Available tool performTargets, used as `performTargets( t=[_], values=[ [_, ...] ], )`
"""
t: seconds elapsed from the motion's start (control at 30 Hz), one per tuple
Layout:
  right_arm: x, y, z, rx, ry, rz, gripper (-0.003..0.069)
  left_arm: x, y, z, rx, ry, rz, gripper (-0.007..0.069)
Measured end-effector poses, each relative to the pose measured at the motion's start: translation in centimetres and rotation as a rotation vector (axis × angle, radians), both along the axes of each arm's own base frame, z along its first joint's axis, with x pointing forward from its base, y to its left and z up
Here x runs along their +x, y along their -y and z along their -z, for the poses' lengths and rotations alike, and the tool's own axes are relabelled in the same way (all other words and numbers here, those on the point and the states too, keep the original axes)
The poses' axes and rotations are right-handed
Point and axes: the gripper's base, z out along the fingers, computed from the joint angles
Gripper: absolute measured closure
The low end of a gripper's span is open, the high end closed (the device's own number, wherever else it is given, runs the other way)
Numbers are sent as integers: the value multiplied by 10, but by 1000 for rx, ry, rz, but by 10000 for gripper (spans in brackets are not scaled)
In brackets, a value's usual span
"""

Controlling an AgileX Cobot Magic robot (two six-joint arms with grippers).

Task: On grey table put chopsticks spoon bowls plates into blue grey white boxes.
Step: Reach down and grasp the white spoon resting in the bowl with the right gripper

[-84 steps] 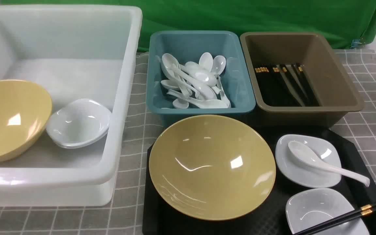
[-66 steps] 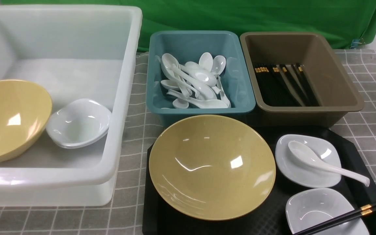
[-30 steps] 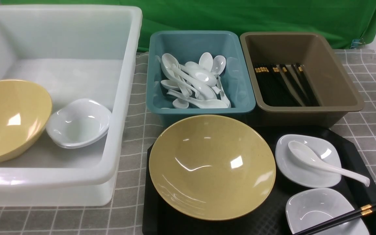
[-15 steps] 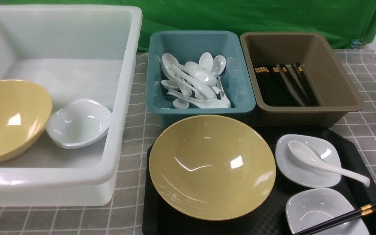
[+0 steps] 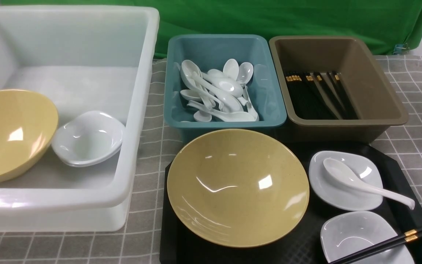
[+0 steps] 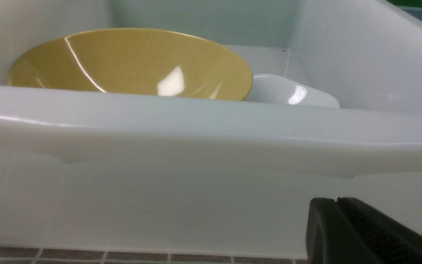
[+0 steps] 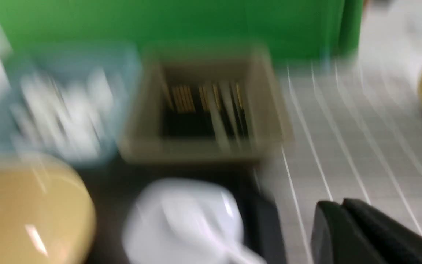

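front: wide glossy mustard bowl (image 5: 238,187) on black tray (image 5: 302,251); white spoon (image 5: 341,171) in a small white plate (image 5: 328,194); gold-banded chopsticks (image 5: 383,246) across the nearer plate (image 5: 350,234). left wrist: left gripper (image 6: 337,205) pressed closed, empty, near white box (image 6: 196,124). right wrist, blurred: right gripper (image 7: 343,209) closed, empty.

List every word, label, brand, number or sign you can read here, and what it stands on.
None: no word, label, brand, number or sign shows.
The white box, teal box, brownish-grey box and yellow bowl are plain.
The chopsticks carry only gold bands; any lettering is too small to tell.
The right wrist view is blurred.
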Motion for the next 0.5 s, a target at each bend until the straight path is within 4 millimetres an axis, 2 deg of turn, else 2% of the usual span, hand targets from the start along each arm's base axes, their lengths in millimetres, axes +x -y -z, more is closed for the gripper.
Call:
performTargets(
  t=[0.1, 0.13, 0.23, 0.3, 0.37, 0.47, 0.5],
  values=[
    [34, -2, 13, -57, -222, -25, 620, 0, 0, 0, 0, 0, 0, 606],
    [53, -3, 22, -81, -325, -41, 592, 0, 0, 0, 0, 0, 0, 606],
    [87, -4, 42, -124, -500, -80, 478, 0, 0, 0, 0, 0, 0, 606],
    [97, -5, 50, -140, -556, -99, 433, 0, 0, 0, 0, 0, 0, 606],
    [113, -7, 61, -155, -640, -128, 326, 0, 0, 0, 0, 0, 0, 606],
    [128, -8, 76, -186, -710, -175, 256, 0, 0, 0, 0, 0, 0, 606],
    [129, -8, 77, -179, -715, -176, 253, 0, 0, 0, 0, 0, 0, 606]
  ],
)
